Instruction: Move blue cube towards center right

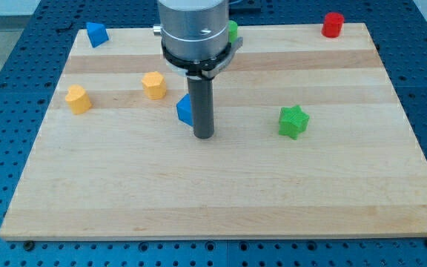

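One blue cube (184,110) near worktop (221,200) centre, touching my tip (203,136) on view's left; no fingers, nothing held.

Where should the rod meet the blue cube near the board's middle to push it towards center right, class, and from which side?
Press on the blue cube's left face, coming from the view's left. My tip now stands against its right side, partly hiding it, so it must go round first. The green star lies further right.

bg: blue perforated bench (21,22) | wood board (221,193) on top | even light
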`<state>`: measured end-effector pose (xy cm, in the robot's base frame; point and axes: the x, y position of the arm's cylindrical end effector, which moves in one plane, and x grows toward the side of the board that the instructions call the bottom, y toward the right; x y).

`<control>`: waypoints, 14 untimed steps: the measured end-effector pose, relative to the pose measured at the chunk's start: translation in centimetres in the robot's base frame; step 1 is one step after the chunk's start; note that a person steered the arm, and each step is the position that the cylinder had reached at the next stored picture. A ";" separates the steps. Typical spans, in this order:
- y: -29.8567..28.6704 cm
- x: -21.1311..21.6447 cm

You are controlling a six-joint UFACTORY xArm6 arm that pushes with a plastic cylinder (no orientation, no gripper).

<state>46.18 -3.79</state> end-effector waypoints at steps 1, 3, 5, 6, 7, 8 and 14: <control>-1.5 -0.3; -3.3 -1.1; -0.6 -2.8; -0.1 -3.3; -1.5 -3.3; -3.7 -3.8; 0.6 -7.2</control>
<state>38.96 -3.21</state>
